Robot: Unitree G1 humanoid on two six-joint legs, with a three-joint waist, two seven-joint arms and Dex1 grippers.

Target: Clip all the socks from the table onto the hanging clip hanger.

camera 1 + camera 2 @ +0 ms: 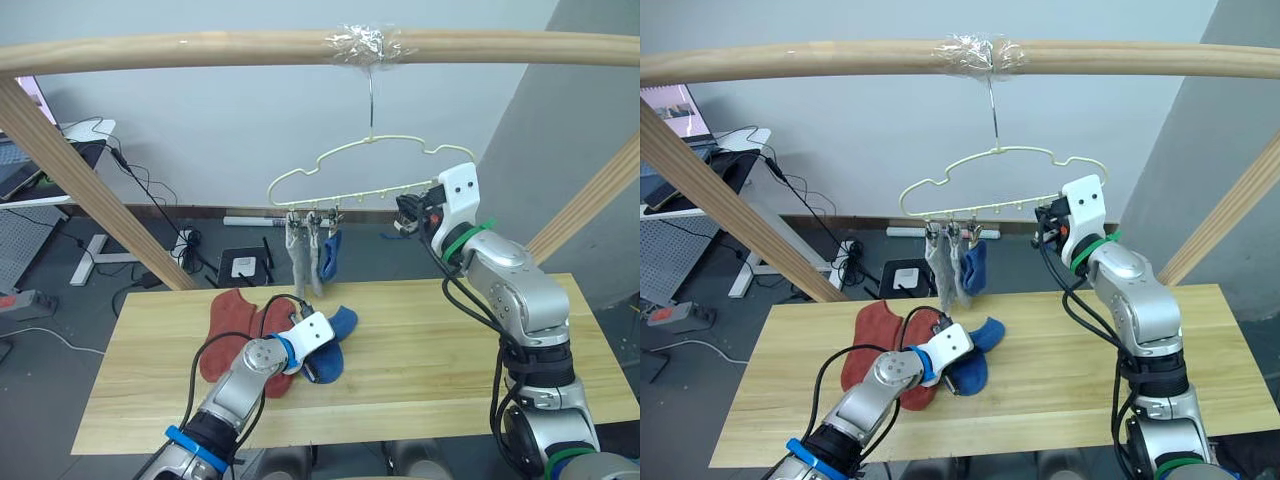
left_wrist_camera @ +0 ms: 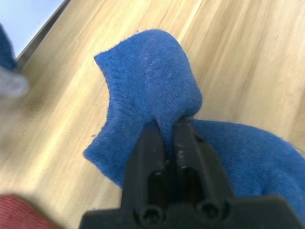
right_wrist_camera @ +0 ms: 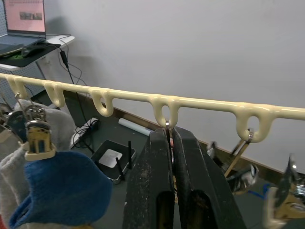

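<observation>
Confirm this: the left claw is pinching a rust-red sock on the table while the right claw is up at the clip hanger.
Wrong on the colour. The left claw is pinching a blue sock on the table, as the left wrist view shows. The right claw is indeed up at the clip hanger.

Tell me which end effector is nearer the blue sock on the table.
Left. The left end effector is pinching the blue sock on the table. The right end effector is up at the hanger, shut on a clip.
</observation>
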